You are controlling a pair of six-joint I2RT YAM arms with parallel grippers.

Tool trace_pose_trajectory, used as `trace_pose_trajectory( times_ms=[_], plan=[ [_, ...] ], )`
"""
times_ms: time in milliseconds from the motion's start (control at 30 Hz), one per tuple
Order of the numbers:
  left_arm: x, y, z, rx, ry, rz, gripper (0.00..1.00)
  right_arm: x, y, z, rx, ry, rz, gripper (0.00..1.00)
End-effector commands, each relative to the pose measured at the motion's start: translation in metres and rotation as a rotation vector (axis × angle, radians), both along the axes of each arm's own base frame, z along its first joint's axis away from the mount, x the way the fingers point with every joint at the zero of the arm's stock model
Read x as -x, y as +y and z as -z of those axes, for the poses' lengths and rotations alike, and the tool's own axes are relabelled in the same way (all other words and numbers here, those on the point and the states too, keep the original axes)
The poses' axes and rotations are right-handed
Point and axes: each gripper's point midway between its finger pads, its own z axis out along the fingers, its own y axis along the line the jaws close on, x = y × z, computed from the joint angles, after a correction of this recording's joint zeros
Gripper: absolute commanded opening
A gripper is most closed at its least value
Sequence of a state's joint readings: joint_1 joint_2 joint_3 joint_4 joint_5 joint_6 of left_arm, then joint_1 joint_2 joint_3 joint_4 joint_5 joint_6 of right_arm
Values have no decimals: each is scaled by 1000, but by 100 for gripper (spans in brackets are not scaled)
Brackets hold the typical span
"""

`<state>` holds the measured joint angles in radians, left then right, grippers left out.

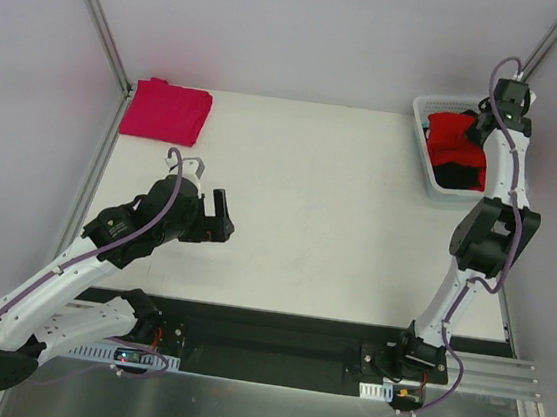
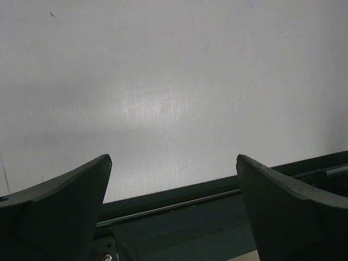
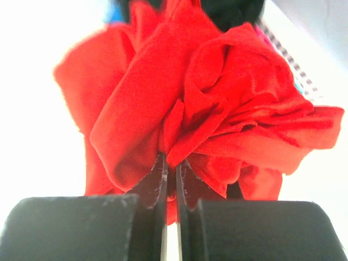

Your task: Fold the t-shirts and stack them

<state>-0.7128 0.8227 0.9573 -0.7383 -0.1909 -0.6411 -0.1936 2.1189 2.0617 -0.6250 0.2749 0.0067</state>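
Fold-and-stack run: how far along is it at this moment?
Done: one magenta-pink t-shirt lies folded at the far left corner of the table. In hand: the right end effector is shut on the red t-shirt in the basket. To do: folding and stacking it, plus the black garment there.

No legible text, brand, number or sign in any view. Faint pale mark on black joint of left arm (image 1: 110,233): too small to read. White strip at left base (image 1: 91,351) and white strip at right base (image 1: 372,390): possible markings, blurred. Red shirt (image 3: 217,109) and pink shirt (image 1: 166,110): plain cloth, no print showing.
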Motion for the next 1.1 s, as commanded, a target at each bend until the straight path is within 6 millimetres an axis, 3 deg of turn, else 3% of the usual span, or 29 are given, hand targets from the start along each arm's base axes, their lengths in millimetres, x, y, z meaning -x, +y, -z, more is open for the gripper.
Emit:
trace_pose_trajectory(
  times_ms=[0,33,133,200,300,400,500,567,600,633,900,1067],
  plan=[
    [-1,-7,-9,46,-15,8,99,-6,46,-232,-85,-639,-175,1],
    [0,-6,-9,49,-15,7,99,5,63,-266,-111,-724,-245,1],
    [1,-7,-8,60,-11,9,99,26,81,-342,-147,-943,-311,1],
    [3,-7,-7,66,-11,9,99,54,90,-399,-140,-1103,-336,1],
    [3,-6,-5,68,-14,5,99,97,109,-462,-197,-1310,-396,1],
    [3,-7,-2,66,-10,5,99,138,131,-509,-355,-1474,-465,1],
    [1,-9,0,68,-5,1,99,168,159,-532,-650,-1547,-570,1],
    [0,-10,1,72,-3,-2,99,171,181,-523,-888,-1479,-646,1],
    [-1,-11,1,78,-5,-1,99,179,189,-524,-938,-1469,-687,1],
    [-1,-12,2,77,-3,2,99,178,203,-512,-982,-1399,-737,1],
    [-7,-18,3,83,-6,6,99,205,252,-468,-958,-1139,-914,1],
    [-10,-23,0,98,-4,5,99,229,277,-464,-974,-1083,-977,1]
  ],
)
